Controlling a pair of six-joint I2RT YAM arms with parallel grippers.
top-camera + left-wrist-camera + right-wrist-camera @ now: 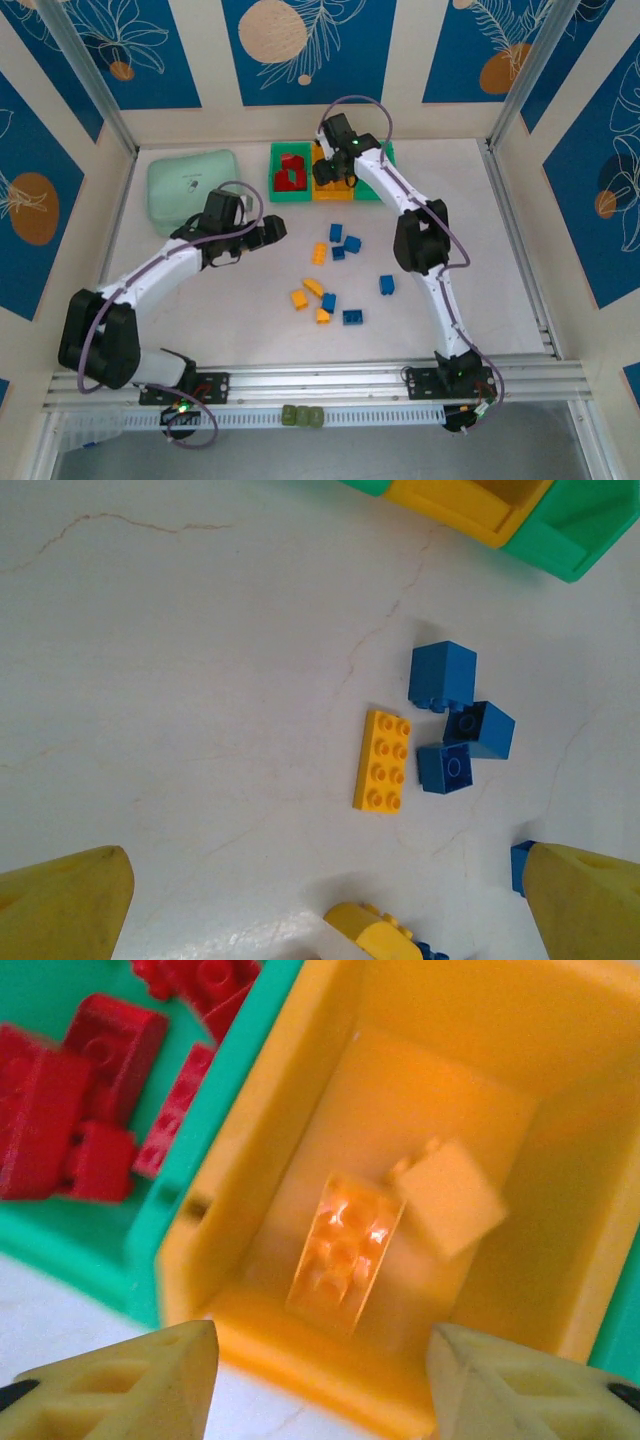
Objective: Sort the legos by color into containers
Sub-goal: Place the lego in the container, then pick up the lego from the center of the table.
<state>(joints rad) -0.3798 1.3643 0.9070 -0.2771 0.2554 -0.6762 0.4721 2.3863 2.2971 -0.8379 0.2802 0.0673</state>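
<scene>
From the top camera I am seeing the left tool [278,230] hanging spread and empty just left of the loose legos [352,317] scattered on the bench [200,310]. The right tool [335,172] is hovering over the orange bin [330,195], well apart from them, so I am judging the left arm the nearer one for a pick. The long yellow brick [319,253] is lying to that tool's right, beside three blue bricks [352,243]. In the left wrist camera the left tool [322,865] is standing wide open, and the long yellow brick [383,760] is sitting ahead of it, slightly right of centre. Its long axis is pointing away from the tool, so the fingers [70,900] would be closing across its narrow width; the blue bricks [442,675] are crowding just beside its right flank. In the right wrist camera the right tool [325,1360] is gaping empty above the orange bin [290,1090], where two yellow-orange bricks [345,1250] are resting, with red bricks [90,1110] lying in the green bin [90,1245] alongside.
</scene>
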